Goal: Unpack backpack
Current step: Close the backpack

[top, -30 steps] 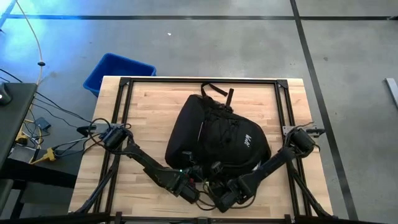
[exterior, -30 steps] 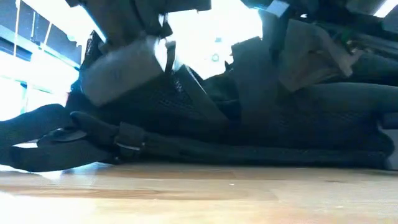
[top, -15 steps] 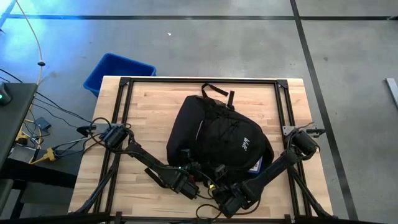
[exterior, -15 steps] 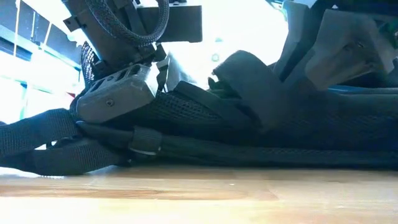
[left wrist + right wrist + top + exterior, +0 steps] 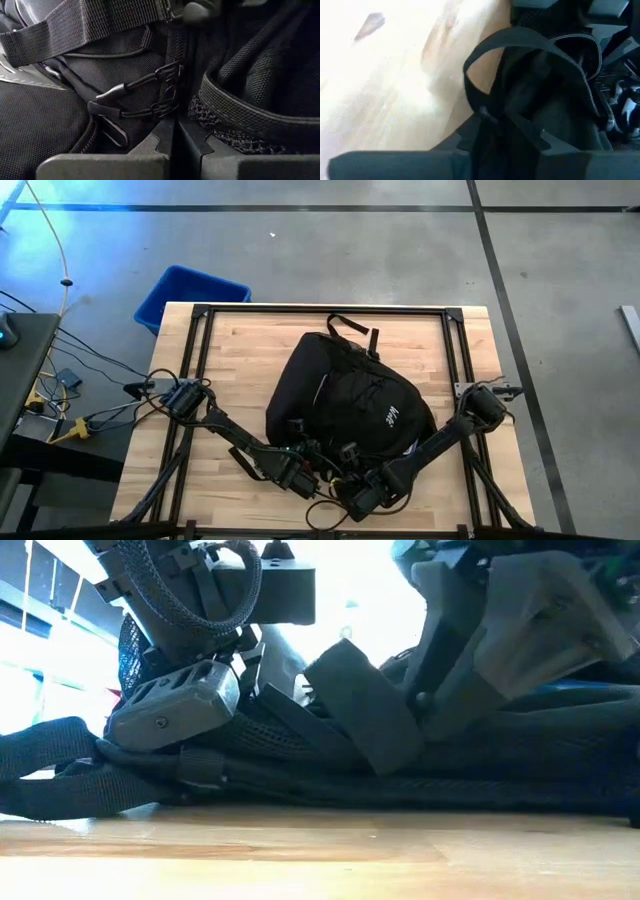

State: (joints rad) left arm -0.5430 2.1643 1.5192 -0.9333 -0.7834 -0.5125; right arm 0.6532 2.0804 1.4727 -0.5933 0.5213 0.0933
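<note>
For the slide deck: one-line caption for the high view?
Both arms meet at the near edge of the black backpack on the wooden table, left hand and right hand close together.

The right gripper [image 5: 362, 502] has drawn back in toward the backpack [image 5: 345, 405], whose lower right edge now lies flatter, the blue glimpse smaller.

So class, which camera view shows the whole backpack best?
The high view: the backpack appears complete, with top loop and white logo. The low view shows only its near edge behind the arms; both wrist views show close-up straps and fabric.
</note>
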